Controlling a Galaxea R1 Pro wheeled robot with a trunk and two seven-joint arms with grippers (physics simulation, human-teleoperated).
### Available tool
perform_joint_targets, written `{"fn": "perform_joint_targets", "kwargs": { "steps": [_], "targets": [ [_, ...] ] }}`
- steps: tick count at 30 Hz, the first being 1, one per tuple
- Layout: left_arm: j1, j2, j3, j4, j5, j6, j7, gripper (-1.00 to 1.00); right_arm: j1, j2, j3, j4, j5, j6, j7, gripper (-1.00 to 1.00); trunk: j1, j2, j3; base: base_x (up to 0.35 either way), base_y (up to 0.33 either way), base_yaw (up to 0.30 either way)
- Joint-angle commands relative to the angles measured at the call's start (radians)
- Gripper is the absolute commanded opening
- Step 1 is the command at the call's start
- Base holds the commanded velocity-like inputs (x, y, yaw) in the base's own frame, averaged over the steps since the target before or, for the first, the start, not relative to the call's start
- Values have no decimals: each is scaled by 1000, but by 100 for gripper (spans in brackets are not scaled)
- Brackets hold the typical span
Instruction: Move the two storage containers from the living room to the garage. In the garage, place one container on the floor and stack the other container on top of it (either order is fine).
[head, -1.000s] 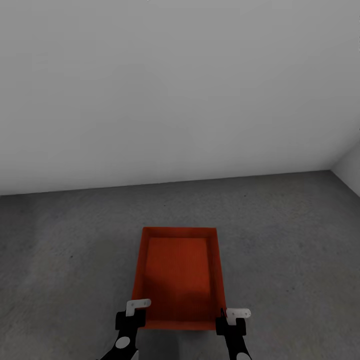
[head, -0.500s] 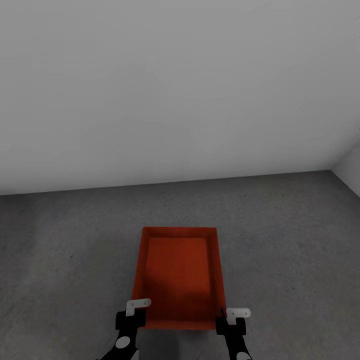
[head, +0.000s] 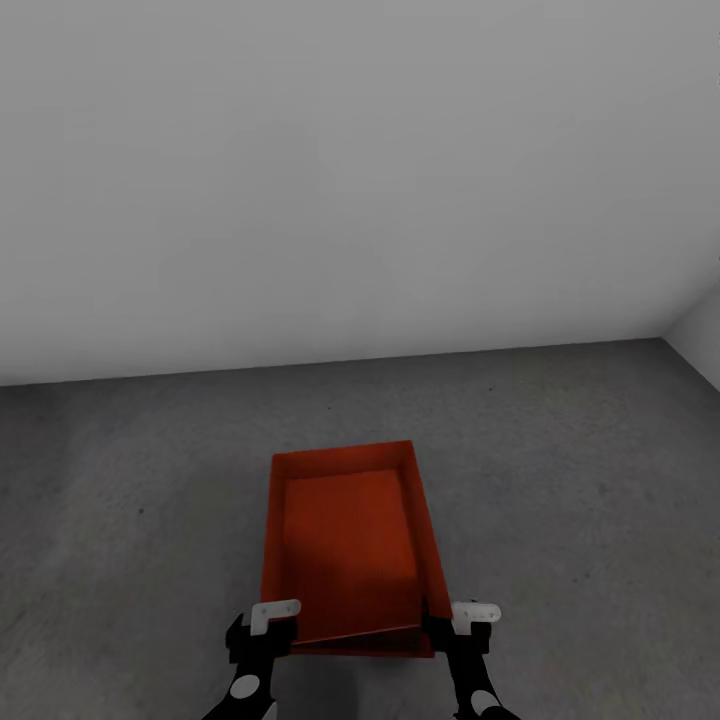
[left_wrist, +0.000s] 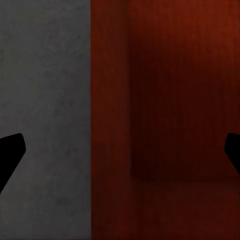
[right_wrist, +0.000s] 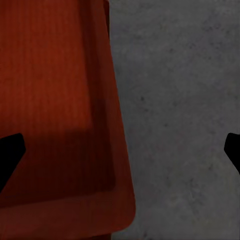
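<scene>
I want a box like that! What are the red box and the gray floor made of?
The red box looks like plastic: thin plain walls, one even orange-red color, fine ribbed lines inside, a rounded corner. It could be something else. The floor looks like concrete: dull dark gray, speckled, no shine.

Container (head: 345, 535) on floor (head: 580, 480) — between both hands; wall (head: 360, 180) behind.

The bin (head: 345, 530) is red-orange, its inner base faintly ribbed with fine lines and darker in shade at the near end. A second red-orange rim (head: 365, 642) peeks from beneath it. The floor (head: 580, 480) is dark grey, matte and lightly speckled. The wall (head: 350, 180) is plain white, lightening downward. Each end effector (head: 262, 628) (head: 462, 628) is black with white parts (head: 275, 610).
</scene>
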Motion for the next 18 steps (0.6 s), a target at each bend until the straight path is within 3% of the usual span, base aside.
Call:
{"fn": "perform_joint_targets", "kwargs": {
  "steps": [1,18],
  "targets": [
    [-1,1,-9,1,10,-4,6,100,-1,0,8,1,-9,-3,-4,100,0,0,-1,0,0,0],
    [-1,1,-9,1,13,-4,6,100,-1,1,8,1,-18,-3,-5,100,0,0,-1,0,0,0]
  ]
}}
